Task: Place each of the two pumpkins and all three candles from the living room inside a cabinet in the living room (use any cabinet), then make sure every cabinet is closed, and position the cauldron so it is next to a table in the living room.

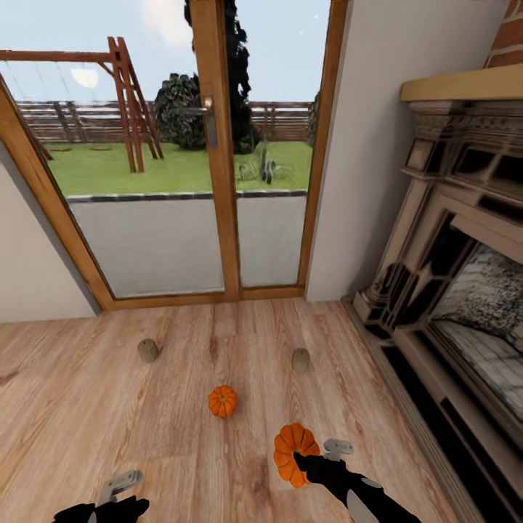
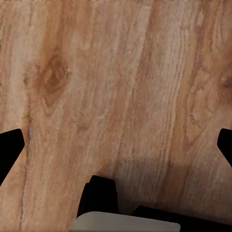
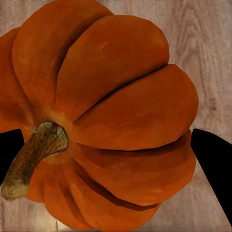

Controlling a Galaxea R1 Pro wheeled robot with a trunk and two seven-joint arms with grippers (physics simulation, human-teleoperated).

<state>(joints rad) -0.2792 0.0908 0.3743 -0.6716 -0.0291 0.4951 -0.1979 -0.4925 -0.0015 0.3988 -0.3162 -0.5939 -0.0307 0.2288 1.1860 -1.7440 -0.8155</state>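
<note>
Stretching across the room was a pale wooden plank floor point(image 1: 145, 436), running up to a wood-framed glass door point(image 1: 211, 181) that looked onto a lawn, with a dark ornate fireplace point(image 1: 450, 276) along the right wall. The right gripper point(image 1: 299, 456) was closed around the larger pumpkin point(image 1: 293, 453), held above the boards. The smaller pumpkin point(image 1: 223, 401) sat on the floor ahead, between two candles point(image 1: 148, 350) point(image 1: 301, 359). The left gripper point(image 2: 116, 145) hung spread wide and empty over bare floor.
</note>
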